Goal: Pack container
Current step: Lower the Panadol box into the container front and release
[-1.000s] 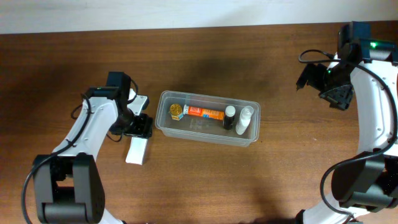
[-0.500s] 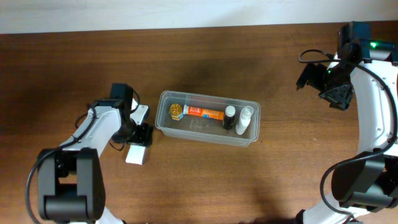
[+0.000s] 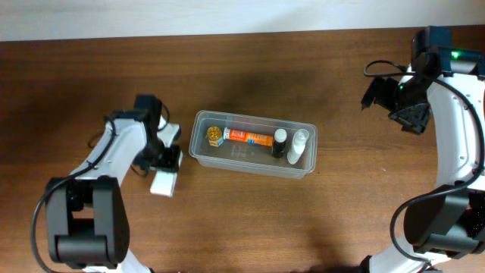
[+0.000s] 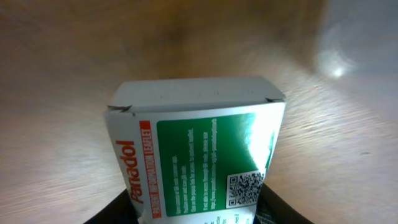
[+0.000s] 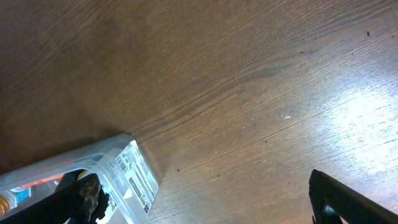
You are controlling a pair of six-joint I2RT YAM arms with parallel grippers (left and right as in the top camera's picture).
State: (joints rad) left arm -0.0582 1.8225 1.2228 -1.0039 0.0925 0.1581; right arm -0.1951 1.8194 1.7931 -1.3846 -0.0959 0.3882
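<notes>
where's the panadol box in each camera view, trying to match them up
Overhead: the Panadol carton is held left of the container, its upper end in the left claw.
Left wrist: the Panadol carton fills the centre, green face showing.
Right wrist: not in it; only the container's corner shows, lower left.
Shared landmark: the brown wooden table.

Wooden table (image 3: 250, 227) — clear container (image 3: 242, 155) atop
</notes>
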